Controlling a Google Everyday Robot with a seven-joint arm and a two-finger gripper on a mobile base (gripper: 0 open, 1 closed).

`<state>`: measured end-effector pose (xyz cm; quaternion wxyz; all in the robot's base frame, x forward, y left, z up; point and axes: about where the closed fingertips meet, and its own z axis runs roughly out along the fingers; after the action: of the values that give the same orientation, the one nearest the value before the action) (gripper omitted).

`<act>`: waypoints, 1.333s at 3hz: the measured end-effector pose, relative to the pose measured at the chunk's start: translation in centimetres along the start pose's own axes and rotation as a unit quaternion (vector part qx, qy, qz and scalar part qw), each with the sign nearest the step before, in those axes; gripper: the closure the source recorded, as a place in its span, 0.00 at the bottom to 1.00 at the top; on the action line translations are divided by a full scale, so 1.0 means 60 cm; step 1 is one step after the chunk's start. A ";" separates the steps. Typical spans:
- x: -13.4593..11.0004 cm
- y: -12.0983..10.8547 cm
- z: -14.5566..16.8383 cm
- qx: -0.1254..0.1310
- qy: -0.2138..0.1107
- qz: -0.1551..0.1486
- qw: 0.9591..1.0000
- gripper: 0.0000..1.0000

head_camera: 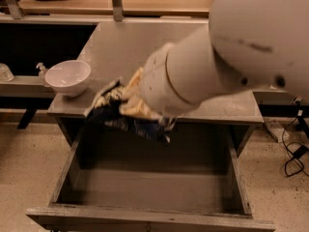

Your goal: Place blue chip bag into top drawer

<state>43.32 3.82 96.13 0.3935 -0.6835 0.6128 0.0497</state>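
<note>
Jaws: closed on the chip bag [118,115], with tan parts showing along its upper side. They sit at the tip of the arm [193,71], just over the counter's front edge and left of centre.
Chip bag: dark blue and crumpled, resting on nothing. It hangs partly over the lip of the counter [125,47] and partly over the back of the drawer opening.
Arm: large and white, reaching in from the upper right and hiding much of the counter's right side.
Drawer [145,219]: pulled well out below the counter. No things show on its floor, and the back is in shadow.
Bowl [67,76]: white, on the counter's left front corner, near the bag but apart from it.
Step in hand: by the look of it, carrying the bag out over the drawer, with the release not yet done.
Doing it well: bring the bag forward until all of it is past the counter's lip and over the middle of the drawer floor. Lower it below the drawer's rim before letting go, since light foil may drift or catch on an edge.
Watch for: the bag's loose lower corner snagging on the lip, and any swing to the left toward the bowl.
</note>
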 end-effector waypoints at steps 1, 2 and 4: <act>0.032 0.105 0.058 -0.089 -0.057 0.086 0.991 1.00; 0.005 0.116 0.059 -0.104 -0.094 0.123 0.982 1.00; 0.037 0.123 0.090 -0.120 -0.077 0.106 0.984 1.00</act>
<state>39.62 5.72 87.69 0.3473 -0.6509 0.6392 0.2171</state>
